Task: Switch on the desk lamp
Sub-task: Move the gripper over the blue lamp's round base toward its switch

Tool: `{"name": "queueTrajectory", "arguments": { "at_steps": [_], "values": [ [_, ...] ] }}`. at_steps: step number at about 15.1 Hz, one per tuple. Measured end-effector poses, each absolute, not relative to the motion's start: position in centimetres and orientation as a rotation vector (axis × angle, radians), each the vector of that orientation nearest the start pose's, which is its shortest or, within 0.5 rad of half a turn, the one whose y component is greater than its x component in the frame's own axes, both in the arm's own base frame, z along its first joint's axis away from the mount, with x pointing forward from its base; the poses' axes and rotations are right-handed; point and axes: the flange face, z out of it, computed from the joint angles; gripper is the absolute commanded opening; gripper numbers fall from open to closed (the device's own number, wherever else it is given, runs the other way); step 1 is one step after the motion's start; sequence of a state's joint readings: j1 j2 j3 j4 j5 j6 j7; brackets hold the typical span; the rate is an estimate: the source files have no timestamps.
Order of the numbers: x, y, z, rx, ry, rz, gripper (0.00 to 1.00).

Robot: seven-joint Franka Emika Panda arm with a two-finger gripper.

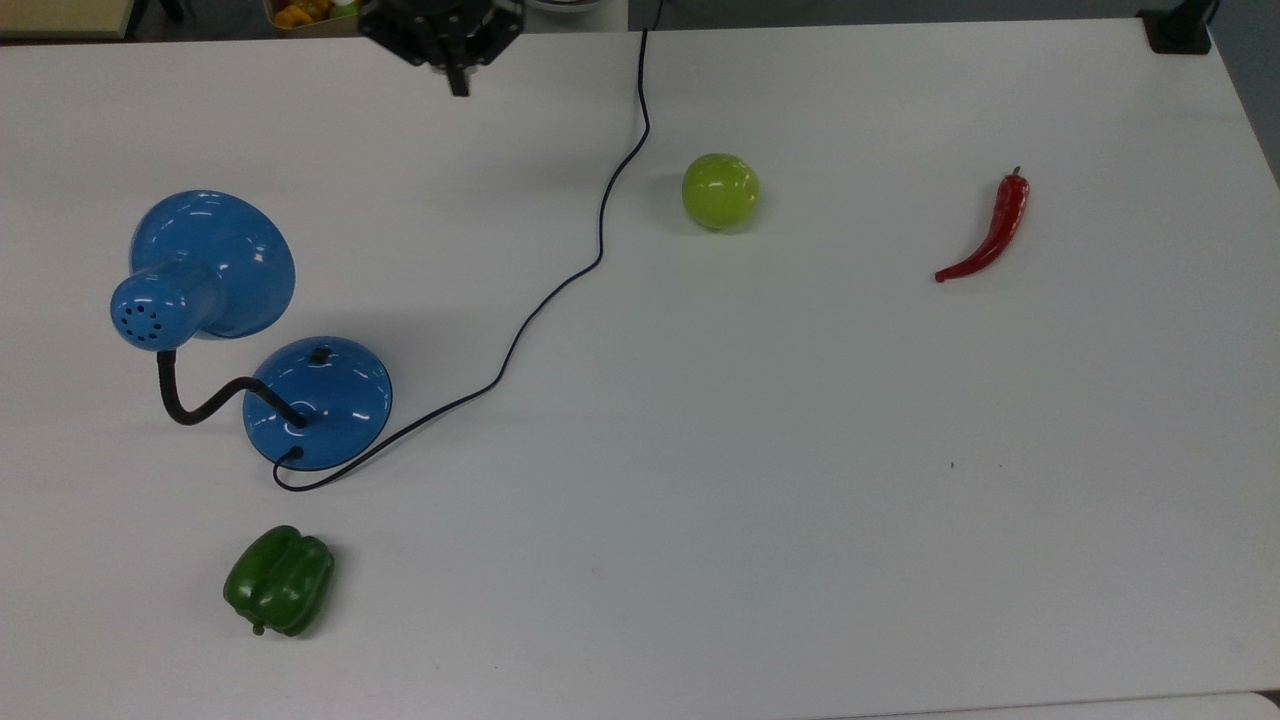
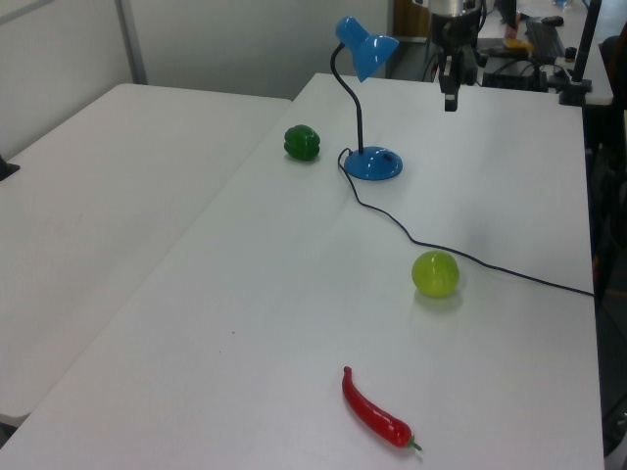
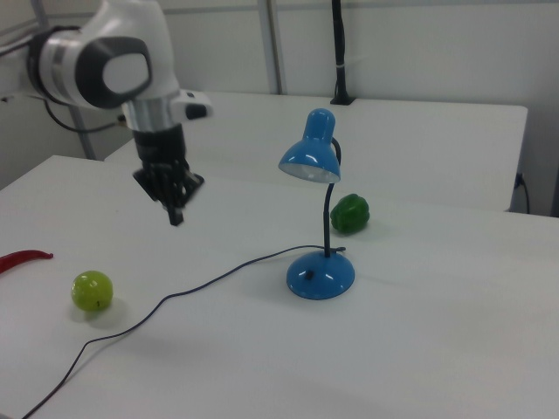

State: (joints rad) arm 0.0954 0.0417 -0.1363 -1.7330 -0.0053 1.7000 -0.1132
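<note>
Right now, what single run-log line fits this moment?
phase: approach | gripper: fingers shut, holding nothing, in the air apart from desk lamp | switch: untouched | lamp: unlit | green apple, red chili, green pepper: on table
</note>
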Motion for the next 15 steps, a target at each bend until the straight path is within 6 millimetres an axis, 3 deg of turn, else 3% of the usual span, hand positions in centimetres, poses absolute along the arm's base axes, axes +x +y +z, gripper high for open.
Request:
{"name": "queueTrajectory", "arguments": {
  "at_steps": [8,15],
  "values": [
    [58.3,-9.8,44.8,-3.185,0.078,-0.213,0.0],
    [60.6,-12.0,39.9,-3.213,0.115,-0.462,0.0]
  ]
}}
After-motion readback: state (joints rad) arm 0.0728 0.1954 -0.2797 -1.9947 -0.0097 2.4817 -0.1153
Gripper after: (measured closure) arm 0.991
